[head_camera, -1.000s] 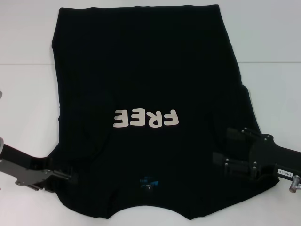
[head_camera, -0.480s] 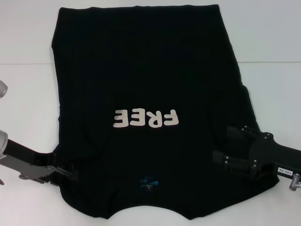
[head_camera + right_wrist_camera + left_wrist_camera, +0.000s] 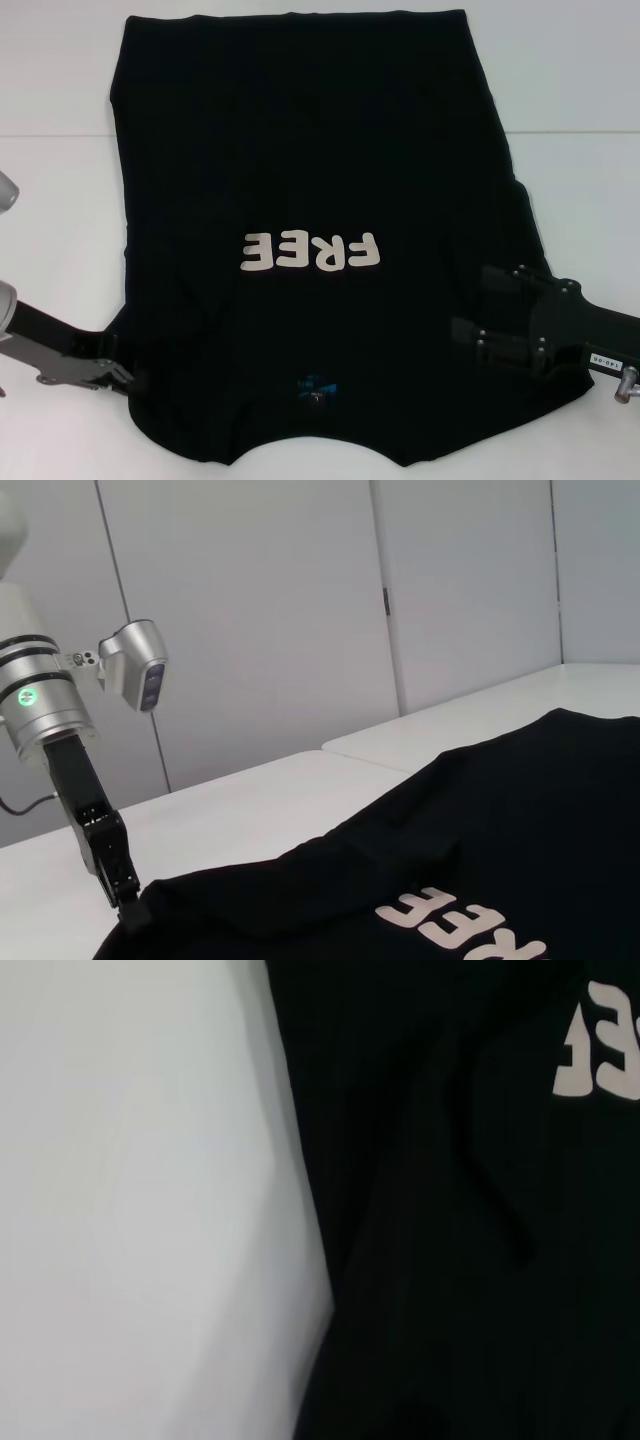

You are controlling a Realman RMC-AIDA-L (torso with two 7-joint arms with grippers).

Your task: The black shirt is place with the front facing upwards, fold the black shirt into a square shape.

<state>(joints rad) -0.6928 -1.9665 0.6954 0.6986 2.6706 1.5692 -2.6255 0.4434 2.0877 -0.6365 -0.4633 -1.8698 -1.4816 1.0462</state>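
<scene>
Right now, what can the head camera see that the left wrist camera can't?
Only the head view shows the whole black shirt, the full cream lettering, the small blue mark, and both arms: the left gripper at the shirt's near left edge and the right gripper on its right side. Only the left wrist view shows a close-up fold line in the cloth. Both show black shirt, part of the lettering, and the white table.

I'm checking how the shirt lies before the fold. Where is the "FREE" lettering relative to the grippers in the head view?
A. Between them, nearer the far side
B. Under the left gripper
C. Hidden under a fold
A: the lettering on the black shirt shows uncovered, between the left gripper and right gripper and farther from the robot than both.
</scene>
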